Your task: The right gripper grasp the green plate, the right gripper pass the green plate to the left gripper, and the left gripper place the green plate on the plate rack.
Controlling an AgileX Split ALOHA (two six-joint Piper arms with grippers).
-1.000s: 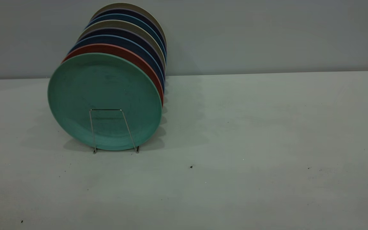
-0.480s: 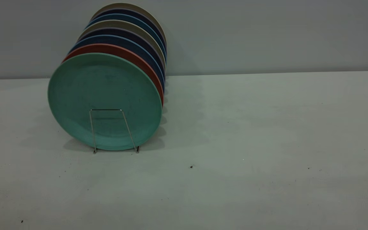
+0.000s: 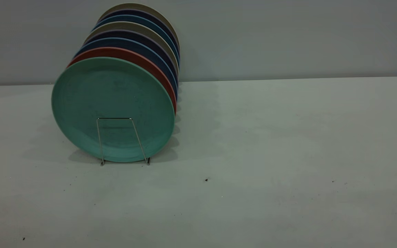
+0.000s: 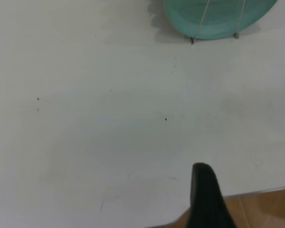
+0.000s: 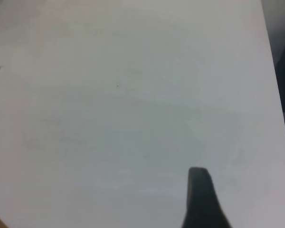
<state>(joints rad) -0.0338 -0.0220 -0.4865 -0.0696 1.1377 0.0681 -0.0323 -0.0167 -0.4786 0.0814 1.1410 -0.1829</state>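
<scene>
The green plate stands upright in the front slot of the plate rack, behind its front wire loop. Its lower rim and the rack's wire also show in the left wrist view. Neither gripper shows in the exterior view. The left gripper shows only as a black tip above the table near its front edge, well away from the plate. The right gripper shows as a black tip above bare table near a side edge. Neither holds anything that I can see.
Behind the green plate the rack holds a salmon-pink plate, navy-blue plates and beige ones, all upright. The pale table stretches right of the rack. Brown floor lies past the table's edge.
</scene>
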